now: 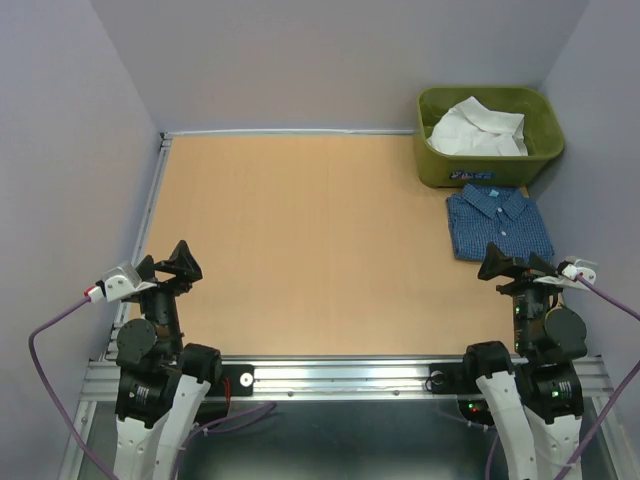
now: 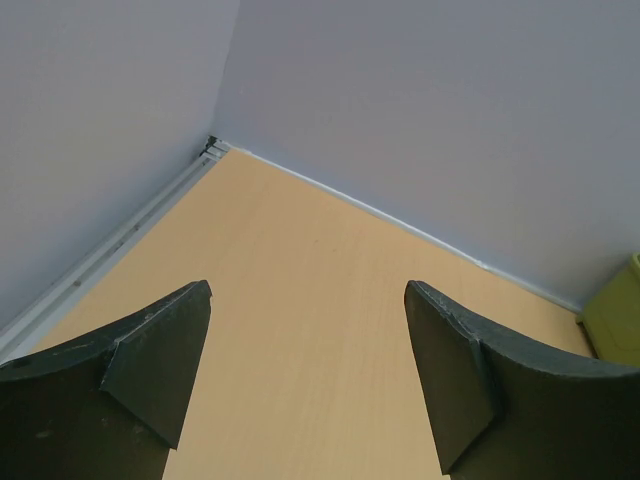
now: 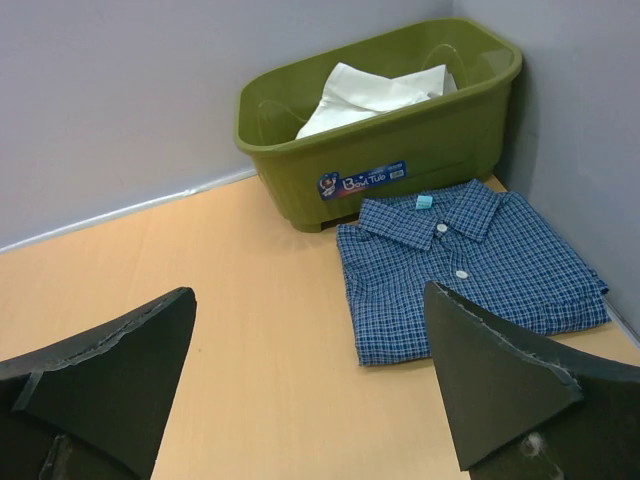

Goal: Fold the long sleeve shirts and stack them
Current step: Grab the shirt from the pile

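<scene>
The blue shirt (image 1: 499, 222) is lying folded and flat, collar uppermost, on the desk (image 1: 300, 250) near its far right corner, at about 2 o'clock in the top view. Its collar end is sitting just beside the front wall of the bin (image 1: 440, 165); whether the two are touching I cannot tell. The white shirt (image 1: 480, 128) is resting loosely bunched inside the bin, at 12 o'clock from the blue shirt and apart from it. The right pincer (image 1: 515, 262) is hovering just beside the blue shirt's near edge, at 6 o'clock from it, with its jaws standing wide apart and gripping nothing. In the right wrist view the blue shirt is showing ahead at about 1 o'clock, the middle of its near edge hidden behind the pincer, and the bin is standing beyond it at 12 o'clock. The left pincer (image 1: 168, 262) is hanging over the near left part of the desk, jaws likewise spread and empty, facing the far left corner. Both shirts are lying well apart from it, at about 2 o'clock in the top view.
</scene>
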Motion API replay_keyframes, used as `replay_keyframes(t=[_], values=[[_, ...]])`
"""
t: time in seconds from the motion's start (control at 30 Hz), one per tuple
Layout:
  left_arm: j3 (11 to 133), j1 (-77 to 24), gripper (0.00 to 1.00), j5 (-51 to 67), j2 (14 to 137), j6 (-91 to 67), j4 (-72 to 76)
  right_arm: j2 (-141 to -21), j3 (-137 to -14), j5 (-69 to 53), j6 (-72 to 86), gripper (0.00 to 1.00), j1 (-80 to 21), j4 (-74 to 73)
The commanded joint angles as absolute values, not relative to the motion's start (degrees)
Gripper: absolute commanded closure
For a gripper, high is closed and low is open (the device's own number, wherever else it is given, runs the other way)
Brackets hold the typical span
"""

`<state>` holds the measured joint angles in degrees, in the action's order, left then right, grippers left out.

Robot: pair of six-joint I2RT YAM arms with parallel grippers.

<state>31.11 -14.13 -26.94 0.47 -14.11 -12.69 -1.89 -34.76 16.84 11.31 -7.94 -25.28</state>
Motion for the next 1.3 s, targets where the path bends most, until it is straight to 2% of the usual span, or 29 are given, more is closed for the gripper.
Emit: replay_keyframes(t=[0.0, 0.23, 0.37, 0.4, 0.6, 0.73, 0.77, 0.97, 1.27], values=[[31.6, -13.9, 0.11, -26.5, -9.1, -13.6, -10.5, -1.4, -35.4, 16.3, 9.8, 0.00, -7.8, -22.7], [31.1, -13.9, 0.10, -20.7, -7.3, -14.1, -6.6, -5.0, -39.0, 11.5, 9.3, 0.00, -7.7, -21.5], [31.8, -13.9, 0.10, -15.8, 0.0, -14.9, -2.4, -16.6, -46.6, 9.4, 9.9, 0.00, -7.8, -21.3], [32.3, -13.9, 0.10, -15.1, 5.6, -15.3, -2.2, -19.3, -48.5, 9.3, 10.4, 0.00, -7.8, -21.3], [39.0, -13.9, 0.10, -10.5, 23.6, -17.1, -3.0, -48.5, -64.8, 10.3, 15.1, 0.00, -7.8, -21.8], [42.2, -13.9, 0.10, -8.1, 30.7, -14.1, -3.7, -63.7, -78.0, 12.1, 16.4, 0.00, -7.8, -25.2], [42.4, -13.9, 0.10, -7.6, 33.1, -13.5, -3.8, -70.6, -81.1, 13.0, 16.5, 0.00, -7.8, -25.9], [42.0, -13.9, 0.11, -5.5, 40.4, -11.4, -3.0, -93.2, -101.0, 22.0, 14.8, 0.00, -7.3, -29.5], [35.2, -13.9, 0.12, -6.1, 41.0, -11.1, 3.3, -121.4, -124.3, 18.5, 12.2, 0.00, -0.8, -31.4]])
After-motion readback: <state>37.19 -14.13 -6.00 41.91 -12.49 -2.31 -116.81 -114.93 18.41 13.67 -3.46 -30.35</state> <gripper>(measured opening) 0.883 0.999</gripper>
